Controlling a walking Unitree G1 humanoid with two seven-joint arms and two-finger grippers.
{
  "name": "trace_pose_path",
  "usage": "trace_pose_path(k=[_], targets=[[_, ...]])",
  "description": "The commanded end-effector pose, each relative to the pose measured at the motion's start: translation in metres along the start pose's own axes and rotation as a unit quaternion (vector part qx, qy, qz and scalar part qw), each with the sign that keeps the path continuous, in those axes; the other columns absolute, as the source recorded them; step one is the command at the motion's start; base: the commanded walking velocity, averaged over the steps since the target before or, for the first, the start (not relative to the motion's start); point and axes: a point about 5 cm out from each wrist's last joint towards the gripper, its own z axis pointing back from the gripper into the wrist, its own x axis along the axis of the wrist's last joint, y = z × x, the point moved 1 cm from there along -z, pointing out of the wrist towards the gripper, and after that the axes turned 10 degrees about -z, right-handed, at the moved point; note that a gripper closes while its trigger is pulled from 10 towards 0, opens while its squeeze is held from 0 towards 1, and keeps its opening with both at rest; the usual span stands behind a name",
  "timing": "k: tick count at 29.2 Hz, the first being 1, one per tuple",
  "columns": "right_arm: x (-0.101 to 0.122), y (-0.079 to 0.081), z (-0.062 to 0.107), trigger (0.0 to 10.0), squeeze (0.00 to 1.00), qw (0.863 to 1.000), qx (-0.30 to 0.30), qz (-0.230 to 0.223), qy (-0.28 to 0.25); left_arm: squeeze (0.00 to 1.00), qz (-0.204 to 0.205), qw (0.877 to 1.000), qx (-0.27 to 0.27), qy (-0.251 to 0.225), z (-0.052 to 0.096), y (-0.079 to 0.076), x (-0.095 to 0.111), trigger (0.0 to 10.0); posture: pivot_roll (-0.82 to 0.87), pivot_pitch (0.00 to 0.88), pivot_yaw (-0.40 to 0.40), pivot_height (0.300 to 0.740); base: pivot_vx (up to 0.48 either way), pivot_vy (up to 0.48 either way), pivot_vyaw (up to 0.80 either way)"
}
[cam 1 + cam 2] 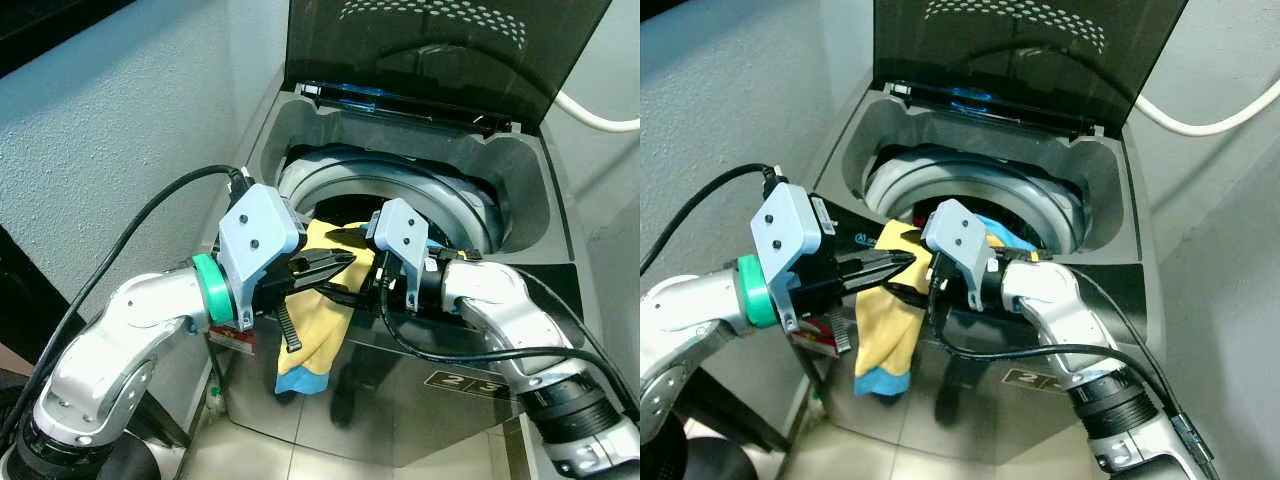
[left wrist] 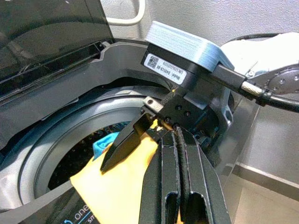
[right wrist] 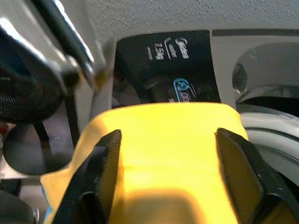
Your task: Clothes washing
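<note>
Grey washing machine (image 1: 520, 190) stands open at twelve o'clock. The yellow cloth (image 1: 318, 330) hangs over its front rim, half outside. My left gripper (image 1: 322, 268) is closed together beside it; my right gripper (image 3: 173, 186) is spread apart over it. It may slide to the floor, I think.

Cloth (image 1: 318, 320) draped over washer (image 1: 520, 200) front rim (part hanging outside), lid (image 1: 440, 50) raised behind.
</note>
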Motion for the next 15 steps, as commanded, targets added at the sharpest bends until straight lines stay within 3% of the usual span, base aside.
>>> trace_pose_path(k=[1,2,3,15], targets=[[-0.0053,-0.0001,0.0039,3.6,0.0,1.0,-0.004,0.002,0.015,0.0,0.003,1.0,-0.006,0.002,0.0011,-0.0032,-0.0005,10.0,0.09,0.105,-0.016,0.74,0.0,0.0,0.0],[-0.0062,-0.0007,0.0052,0.7,0.0,1.0,-0.005,0.004,0.019,0.0,0.003,1.0,-0.006,0.002,0.001,-0.003,-0.0007,10.0,0.09,0.105,-0.016,0.74,0.0,0.0,0.0],[-0.0073,-0.0008,0.0063,0.0,0.0,1.0,-0.004,0.003,0.021,0.0,0.003,1.0,-0.005,0.002,0.001,-0.0029,-0.0008,10.0,0.09,0.104,-0.017,0.74,0.0,0.0,0.0],[-0.0067,0.0003,0.0066,0.0,0.0,1.0,-0.001,0.002,0.015,0.0,0.002,1.0,-0.002,0.004,0.0016,-0.0031,-0.0014,10.0,0.09,0.1,-0.019,0.74,0.0,0.0,0.0]])
